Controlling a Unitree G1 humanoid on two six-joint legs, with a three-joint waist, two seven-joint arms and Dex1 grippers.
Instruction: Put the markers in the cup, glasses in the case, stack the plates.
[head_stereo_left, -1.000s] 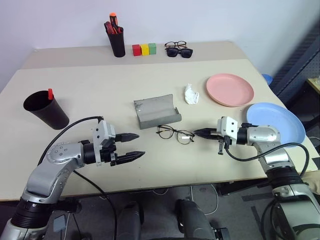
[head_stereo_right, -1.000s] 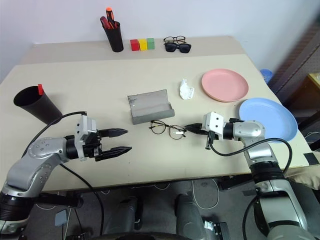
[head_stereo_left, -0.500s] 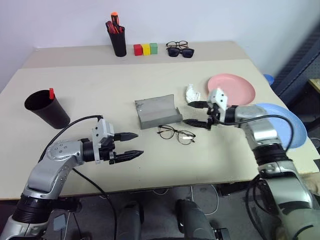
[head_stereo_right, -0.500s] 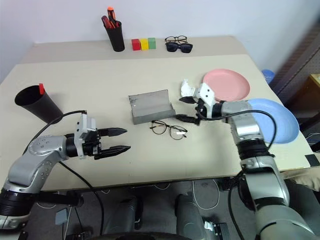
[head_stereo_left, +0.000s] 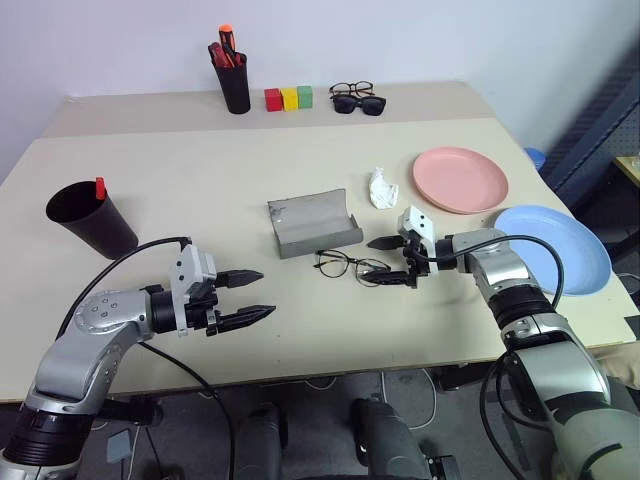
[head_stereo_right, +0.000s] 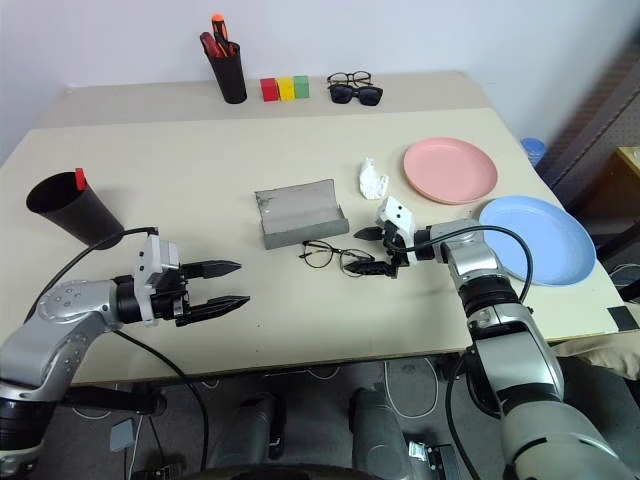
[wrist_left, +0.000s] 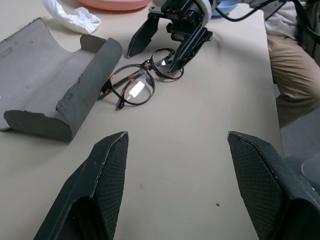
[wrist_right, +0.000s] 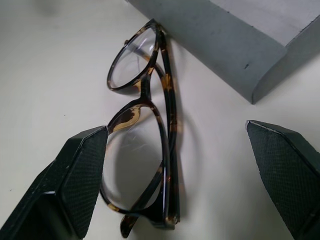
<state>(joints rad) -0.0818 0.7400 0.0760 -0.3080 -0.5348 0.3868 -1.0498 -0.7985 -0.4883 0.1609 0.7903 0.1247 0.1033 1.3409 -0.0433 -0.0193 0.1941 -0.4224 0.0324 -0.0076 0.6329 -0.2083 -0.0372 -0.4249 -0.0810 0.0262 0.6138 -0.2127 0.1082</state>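
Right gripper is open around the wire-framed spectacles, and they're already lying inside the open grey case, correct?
Not inside. In the left wrist view the wire-framed spectacles lie on the beige table beside the open grey case. The right gripper is open around them.

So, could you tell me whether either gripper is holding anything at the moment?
Nothing is held: the right gripper stands open around the glasses, and the left gripper is open too.

The glasses (wrist_right: 145, 125) are showing a thin, glossy, mottled brown frame with clear, shiny lenses. The case (wrist_left: 47, 87) is looking matt grey and slightly rough. The desk (head_stereo_left: 200, 180) is appearing smooth and matt beige. Both plates, pink (head_stereo_left: 460, 180) and blue (head_stereo_left: 555, 245), are looking like smooth plastic.
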